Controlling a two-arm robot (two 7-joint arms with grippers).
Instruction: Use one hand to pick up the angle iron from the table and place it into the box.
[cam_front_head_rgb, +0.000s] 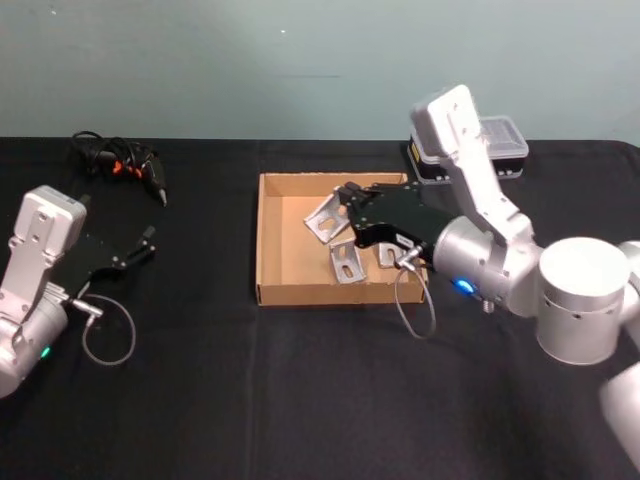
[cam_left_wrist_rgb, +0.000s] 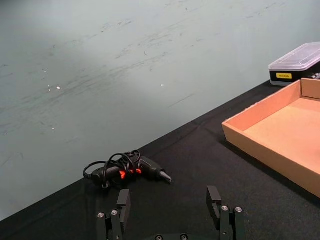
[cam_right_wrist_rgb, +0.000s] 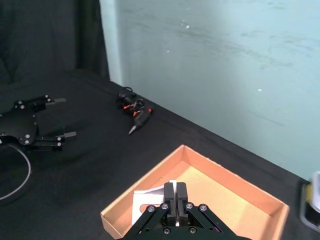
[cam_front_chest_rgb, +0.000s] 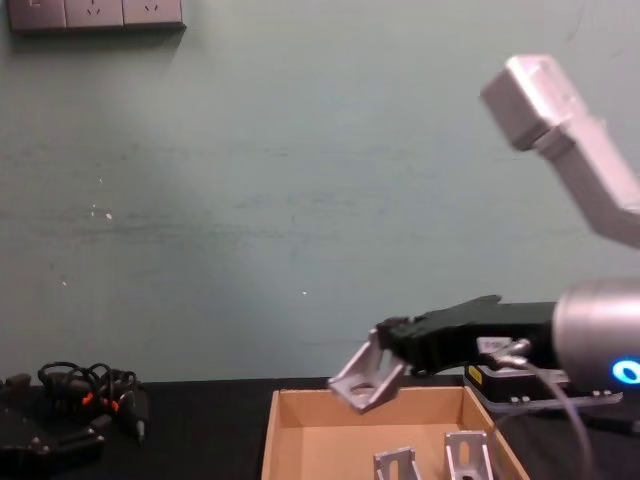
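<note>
The angle iron (cam_front_chest_rgb: 366, 378) is a grey metal bracket, and the right pincer (cam_front_chest_rgb: 385, 345) pinches it at one flange. In the chest view it hangs in the air above the open box (cam_front_chest_rgb: 290, 425), tilted, with its lower corner over the left part of the box and not touching the floor of it. In the head view the same angle iron (cam_front_head_rgb: 324, 218) is seen over the back part of the box (cam_front_head_rgb: 268, 240), at the tip of the right pincer (cam_front_head_rgb: 345, 200), which reaches in from the right side. In the right wrist view the fingers (cam_right_wrist_rgb: 175, 192) are pressed close together on the pale metal (cam_right_wrist_rgb: 145, 200), and the box (cam_right_wrist_rgb: 235, 187) lies under them.

Two more brackets (cam_front_chest_rgb: 440, 462) stand on the floor of the box near its front wall; in the head view they (cam_front_head_rgb: 360, 258) are just beside each other, below the black body of the right arm.

The left pincer (cam_front_head_rgb: 143, 245) rests low over the tabletop (cam_front_head_rgb: 300, 400) at the left side, well apart from the box. Its fingers (cam_left_wrist_rgb: 123, 202) are spread and hold nothing.

A bundle of black cables with orange marks (cam_front_head_rgb: 118, 160) lies on the tabletop at the far left. A black case with a clear lid (cam_front_head_rgb: 505, 140) stands behind the box on the right.
</note>
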